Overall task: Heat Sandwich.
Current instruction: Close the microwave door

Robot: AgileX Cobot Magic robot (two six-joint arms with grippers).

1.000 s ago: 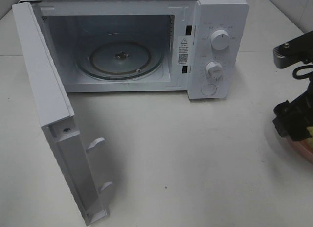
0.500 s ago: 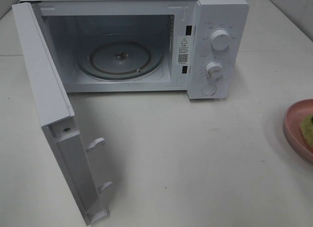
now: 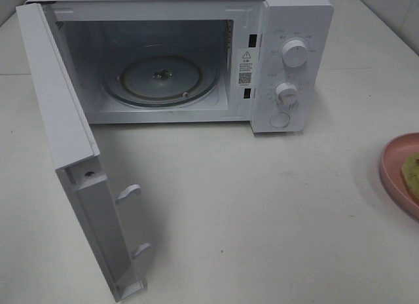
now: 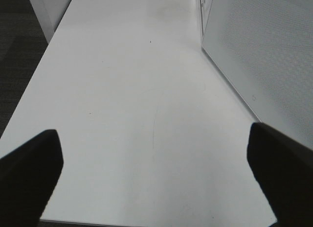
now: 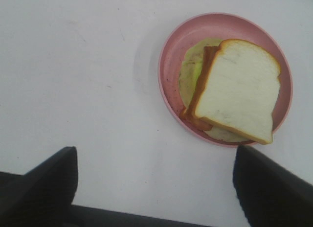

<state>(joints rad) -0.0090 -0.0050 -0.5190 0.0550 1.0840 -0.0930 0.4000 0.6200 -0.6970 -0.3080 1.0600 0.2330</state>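
The sandwich (image 5: pixel 239 97) lies on a salmon-pink round plate (image 5: pixel 168 56): a white bread slice over a brown layer and a yellow-green layer. In the high view only its yellow-green edge (image 3: pixel 412 170) shows, on the plate (image 3: pixel 391 161) at the right edge of the table. The white microwave (image 3: pixel 294 16) stands at the back with its door (image 3: pixel 59 114) swung open to the left and its glass turntable (image 3: pixel 160 78) bare. My right gripper (image 5: pixel 155 156) is open above the table, short of the plate. My left gripper (image 4: pixel 154 139) is open and empty. Neither shows in the high view.
The open door juts far forward on the left, with two latch hooks (image 3: pixel 127 192) on its inner edge. Its perforated outer face (image 4: pixel 264 51) stands beside my left gripper. The white table (image 3: pixel 262 206) has dark floor (image 4: pixel 14 56) past its edge.
One second ago my right arm hung over the plate at the right edge of the high view. It has drawn back out of that view, and the plate and sandwich now show.
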